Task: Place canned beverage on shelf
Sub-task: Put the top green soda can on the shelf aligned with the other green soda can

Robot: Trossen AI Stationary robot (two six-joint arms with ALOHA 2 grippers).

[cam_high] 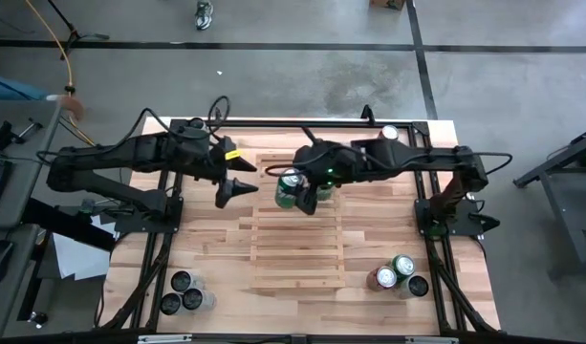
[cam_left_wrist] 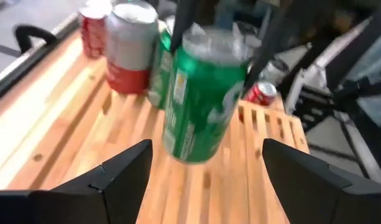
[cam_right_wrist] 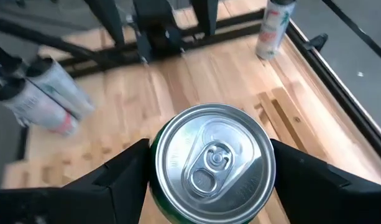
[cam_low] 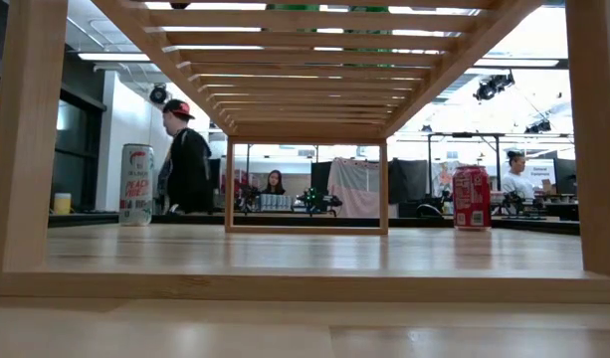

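Over on the left, three dark-topped cans (cam_high: 184,292) sit clustered at the near corner of the table (cam_high: 216,244). The left gripper (cam_high: 237,183) hangs above the table's far half, fingers spread wide and empty, aimed at the middle. There, the right gripper (cam_high: 294,193) has a green can (cam_high: 290,187) clamped between its fingers, upright and held above the far end of the slatted shelf (cam_high: 297,248). On the right, three more cans (cam_high: 398,273) wait by the near edge.

right tool (cam_high: 294,190): grips green can (cam_high: 290,187) | above shelf (cam_high: 297,256) | left tool (cam_high: 237,188): empty
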